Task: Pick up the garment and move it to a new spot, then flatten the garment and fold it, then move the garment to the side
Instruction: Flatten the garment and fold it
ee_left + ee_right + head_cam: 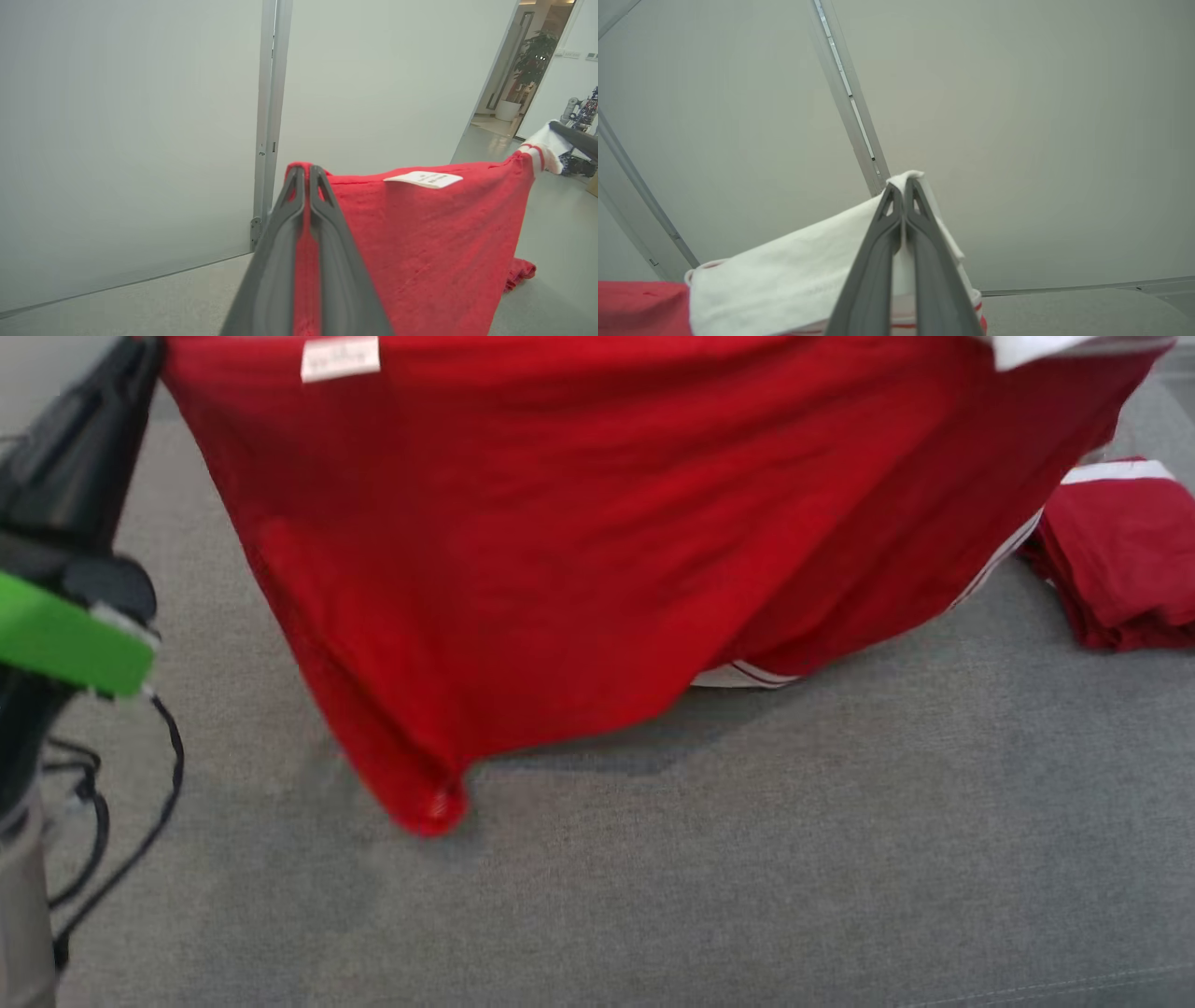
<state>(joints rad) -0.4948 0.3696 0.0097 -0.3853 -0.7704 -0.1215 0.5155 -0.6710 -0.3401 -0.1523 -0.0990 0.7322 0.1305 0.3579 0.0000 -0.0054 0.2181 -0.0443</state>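
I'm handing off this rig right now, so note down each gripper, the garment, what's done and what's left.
Left gripper: shut on a top corner of the red garment.
Right gripper: shut on its white trim.
Garment hangs spread between them, lower edge down at the grey surface.
Folded red pile lies to the right.
Done: pickup. Left: set down, flatten, fold, move aside.

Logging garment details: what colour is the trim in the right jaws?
White trim on the red garment; best in right wrist view.

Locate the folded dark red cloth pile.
Head view, far right: the folded dark red cloth pile lies on the grey fabric surface, beside the hanging red garment.
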